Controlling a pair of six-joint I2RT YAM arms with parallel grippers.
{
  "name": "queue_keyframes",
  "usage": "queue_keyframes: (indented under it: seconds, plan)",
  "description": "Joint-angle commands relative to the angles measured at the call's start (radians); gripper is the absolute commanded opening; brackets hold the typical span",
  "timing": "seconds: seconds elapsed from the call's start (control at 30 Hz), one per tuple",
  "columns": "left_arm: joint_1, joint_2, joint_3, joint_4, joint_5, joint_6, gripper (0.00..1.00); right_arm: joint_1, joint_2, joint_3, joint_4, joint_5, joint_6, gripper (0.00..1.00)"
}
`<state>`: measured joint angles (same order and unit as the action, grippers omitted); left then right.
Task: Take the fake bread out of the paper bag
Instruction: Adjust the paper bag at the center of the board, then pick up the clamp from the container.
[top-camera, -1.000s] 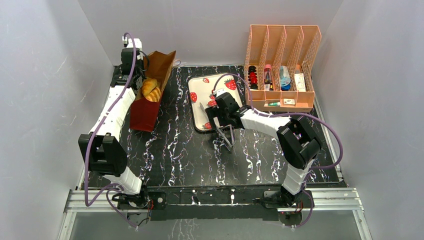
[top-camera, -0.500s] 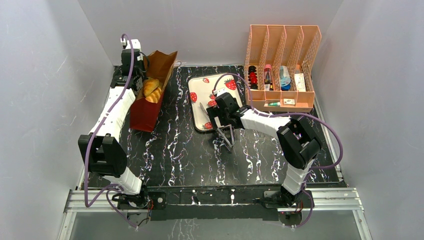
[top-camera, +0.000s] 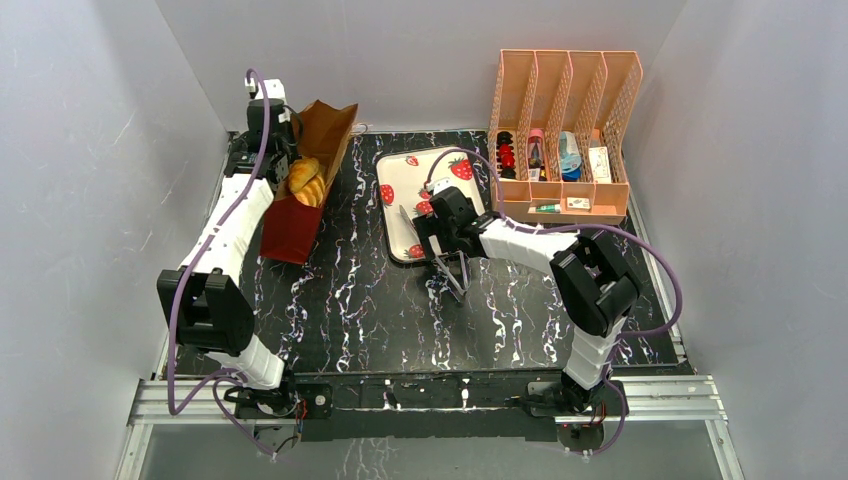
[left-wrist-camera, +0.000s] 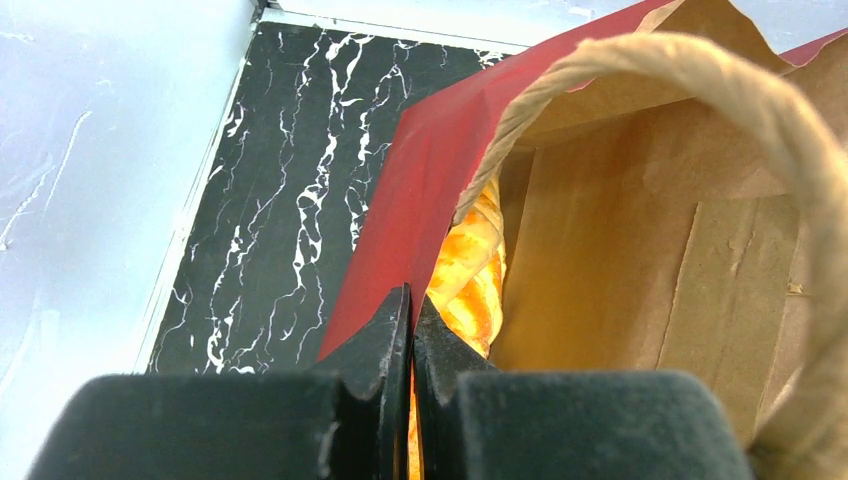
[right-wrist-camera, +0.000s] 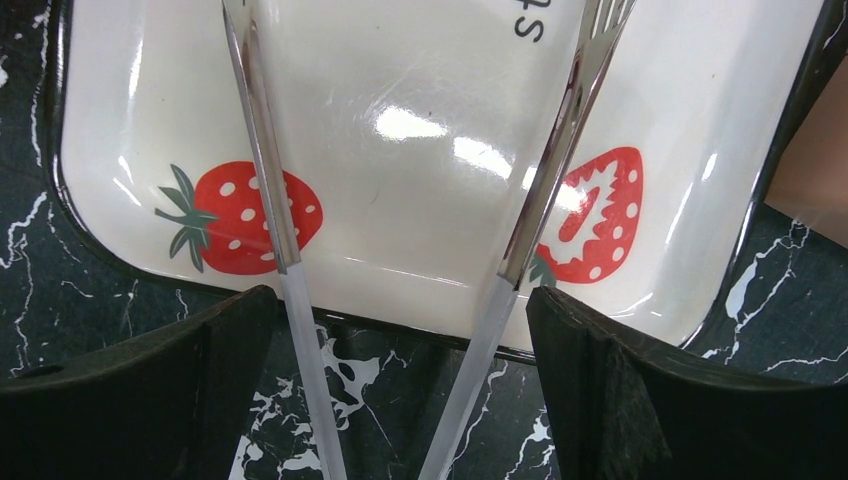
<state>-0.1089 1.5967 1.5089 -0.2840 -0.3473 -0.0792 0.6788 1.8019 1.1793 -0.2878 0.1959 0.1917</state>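
Fake bread (top-camera: 305, 181) sits inside paper bag (top-camera: 291, 228), orange ridged pieces showing in open mouth. Bag at far left of black marbled table (top-camera: 380, 310), close to side wall. Left gripper (left-wrist-camera: 411, 300) at bag mouth, jaws pinched together on edge of red bag wall. Twine handle (left-wrist-camera: 700, 70) arcs over opening. Right gripper (right-wrist-camera: 398, 300) mid-table at near edge of strawberry tray (right-wrist-camera: 400, 80), jaws wide apart. 2 arms of metal tongs (right-wrist-camera: 262, 150) lie between them, tips over tray. Peach rack (top-camera: 565, 130) with 4 slots at far right.
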Motion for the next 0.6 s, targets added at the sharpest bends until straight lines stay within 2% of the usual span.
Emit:
queue_keyframes:
  seconds: [0.0,0.43,0.57]
  plan:
    - [-0.017,-0.053,0.008,0.036,0.014,-0.019,0.0,0.002,0.014,-0.014,0.03,0.015,0.008,0.98]
    - [-0.037,-0.057,-0.006,0.04,0.017,-0.027,0.0,0.003,0.042,-0.027,0.052,0.009,0.025,0.98]
    - [-0.038,-0.066,-0.02,0.04,0.017,-0.028,0.0,0.002,0.046,-0.03,0.058,-0.003,0.027,0.95]
